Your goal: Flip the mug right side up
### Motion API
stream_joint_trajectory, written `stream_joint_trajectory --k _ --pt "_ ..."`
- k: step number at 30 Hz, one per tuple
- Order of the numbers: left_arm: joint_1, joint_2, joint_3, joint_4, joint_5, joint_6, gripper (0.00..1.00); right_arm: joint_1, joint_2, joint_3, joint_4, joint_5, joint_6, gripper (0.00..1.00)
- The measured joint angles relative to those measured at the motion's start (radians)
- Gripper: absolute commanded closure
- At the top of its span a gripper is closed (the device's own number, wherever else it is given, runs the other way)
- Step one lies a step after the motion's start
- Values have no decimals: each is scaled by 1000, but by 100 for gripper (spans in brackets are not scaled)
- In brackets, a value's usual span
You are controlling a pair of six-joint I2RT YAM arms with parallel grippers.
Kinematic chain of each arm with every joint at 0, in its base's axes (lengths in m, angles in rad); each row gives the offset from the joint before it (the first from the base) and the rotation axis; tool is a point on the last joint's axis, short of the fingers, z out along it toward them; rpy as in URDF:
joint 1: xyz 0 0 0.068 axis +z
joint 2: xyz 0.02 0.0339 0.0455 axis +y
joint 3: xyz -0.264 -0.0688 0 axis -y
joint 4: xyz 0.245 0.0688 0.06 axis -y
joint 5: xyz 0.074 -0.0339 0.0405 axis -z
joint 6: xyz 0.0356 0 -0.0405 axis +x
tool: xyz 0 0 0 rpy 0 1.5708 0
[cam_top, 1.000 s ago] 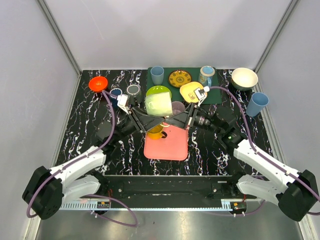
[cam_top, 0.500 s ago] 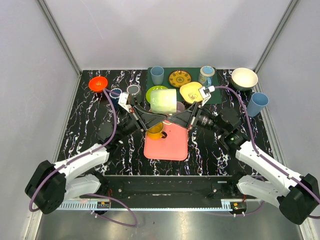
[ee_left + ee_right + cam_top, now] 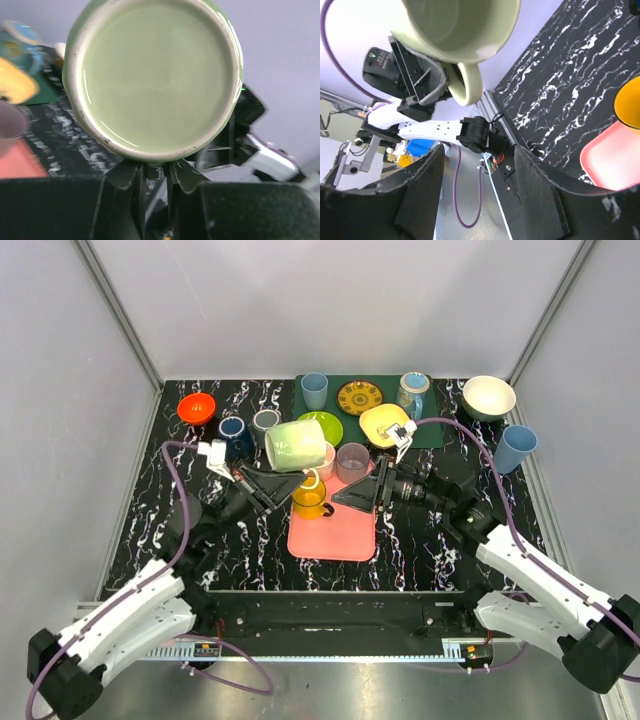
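Note:
The pale green mug hangs in the air above the table's middle, tipped on its side. My left gripper is shut on its handle. In the left wrist view the mug's round base fills the frame, and the left gripper pinches the handle just below it. My right gripper stands open to the mug's right, apart from it. The right wrist view shows the mug and its handle above the open right gripper, with nothing between the fingers.
A yellow cup stands on the pink tray under the mug, a clear glass beside it. Plates, blue cups, a white bowl, a red bowl and two small cups line the back.
The right gripper has opened, let go of the mug and barely moved. The left gripper closed on the handle and carried the mug left, turning it.

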Motion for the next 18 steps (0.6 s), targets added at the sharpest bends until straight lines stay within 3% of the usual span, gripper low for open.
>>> stream_joint_trajectory --k 5,10,13,18 --pt "-4 -121 134 -495 -259 201 100 0 -31 58 -203 92 -98 37" --pt "48 -56 373 -993 -645 330 100 0 -56 109 -414 263 -203 38" --pt "249 16 418 -1121 -682 374 100 0 -45 118 -489 351 -241 38" --pt "585 200 416 -1207 -617 403 100 0 -13 118 -557 432 -263 38"
